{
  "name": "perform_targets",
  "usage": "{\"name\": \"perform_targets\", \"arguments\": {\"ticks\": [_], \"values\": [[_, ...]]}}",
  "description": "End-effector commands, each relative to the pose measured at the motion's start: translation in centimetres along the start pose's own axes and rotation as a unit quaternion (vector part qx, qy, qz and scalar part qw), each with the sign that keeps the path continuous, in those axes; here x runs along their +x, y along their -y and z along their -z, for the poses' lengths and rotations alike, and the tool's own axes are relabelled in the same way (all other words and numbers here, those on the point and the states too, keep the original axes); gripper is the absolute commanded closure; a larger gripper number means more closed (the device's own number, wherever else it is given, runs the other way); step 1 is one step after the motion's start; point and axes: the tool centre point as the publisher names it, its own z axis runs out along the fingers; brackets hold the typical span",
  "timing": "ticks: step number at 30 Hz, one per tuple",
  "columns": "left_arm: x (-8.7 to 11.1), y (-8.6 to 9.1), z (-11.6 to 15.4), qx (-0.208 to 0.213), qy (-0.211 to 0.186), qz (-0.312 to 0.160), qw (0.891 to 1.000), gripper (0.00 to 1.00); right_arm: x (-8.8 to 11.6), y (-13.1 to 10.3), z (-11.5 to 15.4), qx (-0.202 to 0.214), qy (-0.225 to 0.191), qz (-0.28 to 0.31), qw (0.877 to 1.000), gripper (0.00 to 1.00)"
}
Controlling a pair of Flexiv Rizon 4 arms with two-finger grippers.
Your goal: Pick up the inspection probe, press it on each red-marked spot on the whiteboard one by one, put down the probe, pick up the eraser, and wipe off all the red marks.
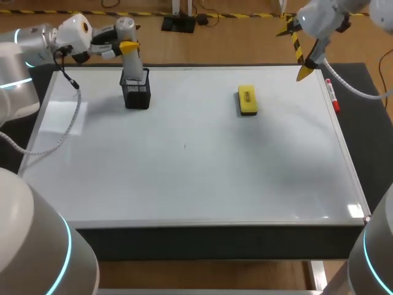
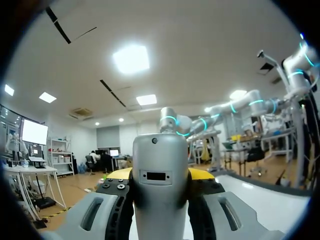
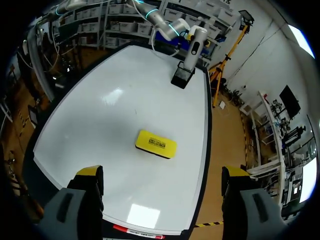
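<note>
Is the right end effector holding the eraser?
No, the eraser lies flat on the whiteboard, ahead of the open right end effector.

Yellow eraser, black mesh holder, silver-grey probe, white whiteboard, red marker.

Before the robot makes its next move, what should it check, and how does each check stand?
1. Left hand grips the probe: ok, fingers press it from both sides.
2. Probe clear of the holder: not ok, its lower end sits inside.
3. Red marks to press show on the board: ok, a small one is visible near the middle.
4. Eraser free to grab later: ok, it lies alone on the board.
5. Right hand out of the way: ok, open, by the board's far corner.
</note>
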Motion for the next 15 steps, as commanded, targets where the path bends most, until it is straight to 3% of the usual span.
{"name": "perform_targets", "arguments": {"ticks": [1,15], "values": [[-0.4,-0.8,0.2,0.003,-0.028,0.003,1.000,1.00,0.0,0.0,0.1,0.001,-0.001,0.001,1.000,0.00],[-0.7,-3.0,1.0,0.010,-0.013,0.015,1.000,1.00,0.0,0.0,0.1,0.001,-0.001,0.001,1.000,0.00]]}}
